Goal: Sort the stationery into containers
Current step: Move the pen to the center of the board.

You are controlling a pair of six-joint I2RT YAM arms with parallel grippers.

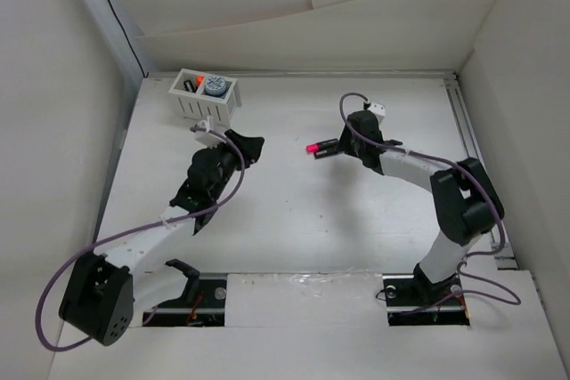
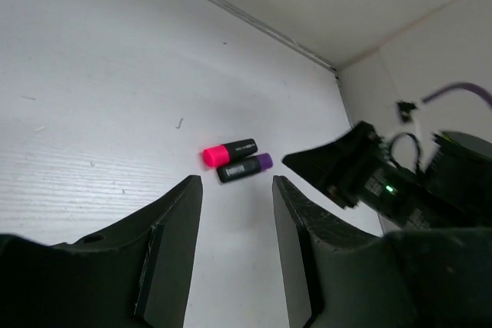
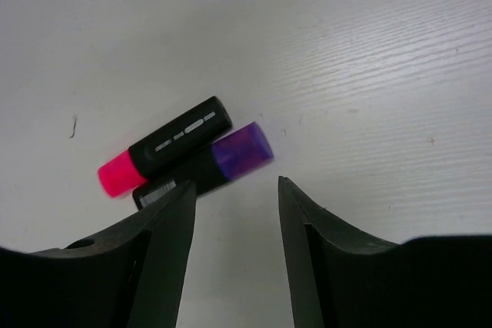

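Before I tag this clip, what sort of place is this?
Probably a robotics lab test cell: a white table boxed in by plain panels, the left arm and right arm bolted at its near edge, a basket and markers as props.

Bright, even overhead light; soft shadows, slightly soft wrist views

A white table (image 1: 294, 220) with a faint wood grain fills the scene. It is boxed in by plain white walls: a left wall (image 1: 44, 131), a right wall (image 1: 525, 68) and a back wall (image 1: 312, 6) made of overlapping boards. A grey strip (image 1: 102, 11) runs down the far left corner, a metal rail (image 1: 463, 117) lines the table's right edge, and under soft, even light a small dark scratch (image 2: 179, 122) shows on the tabletop.
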